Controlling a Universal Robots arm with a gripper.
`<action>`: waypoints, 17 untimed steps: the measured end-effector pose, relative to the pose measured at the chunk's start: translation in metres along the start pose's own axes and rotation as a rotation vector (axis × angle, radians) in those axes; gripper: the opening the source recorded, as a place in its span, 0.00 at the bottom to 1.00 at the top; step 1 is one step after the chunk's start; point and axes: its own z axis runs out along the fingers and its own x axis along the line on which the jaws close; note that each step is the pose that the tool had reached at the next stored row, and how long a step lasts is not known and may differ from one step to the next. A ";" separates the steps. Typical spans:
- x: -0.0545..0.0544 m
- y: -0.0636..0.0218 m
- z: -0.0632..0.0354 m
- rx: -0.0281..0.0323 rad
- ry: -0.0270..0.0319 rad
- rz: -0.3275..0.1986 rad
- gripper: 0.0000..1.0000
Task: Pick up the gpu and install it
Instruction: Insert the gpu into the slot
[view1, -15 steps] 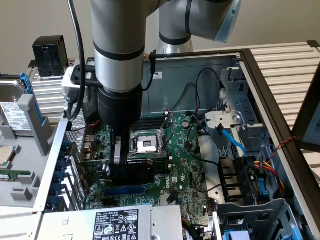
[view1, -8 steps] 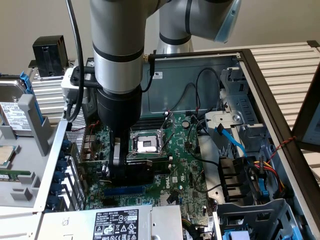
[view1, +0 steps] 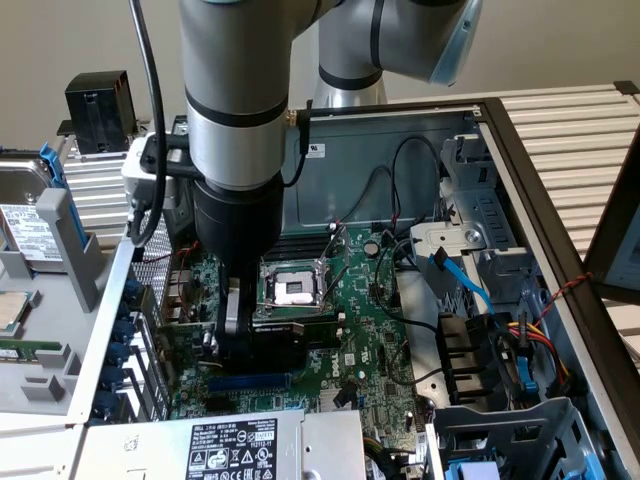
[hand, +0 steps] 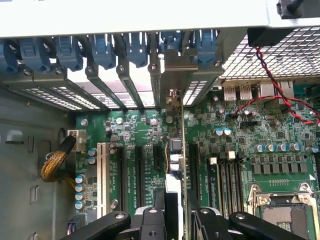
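My gripper is low inside the open computer case, shut on the gpu, a small card with a black shroud held just above the green motherboard. In the wrist view the gpu appears edge-on between my two black fingers. Its metal end bracket reaches up to the row of rear slot openings with blue clips. The card's lower edge hangs over the black expansion slots; whether it touches a slot is hidden.
The CPU socket lies just beside the card. A power supply borders the near side, a drive cage and blue cables the exterior view's right. A hard drive lies outside the case. A red-black wire crosses the board.
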 end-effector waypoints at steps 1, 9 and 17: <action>0.000 0.0000 0.0000 -0.0003 0.0000 0.001 0.27; 0.000 -0.0003 0.0017 -0.0018 -0.0001 0.005 0.27; -0.001 0.0004 0.0029 -0.0023 -0.0009 0.012 0.27</action>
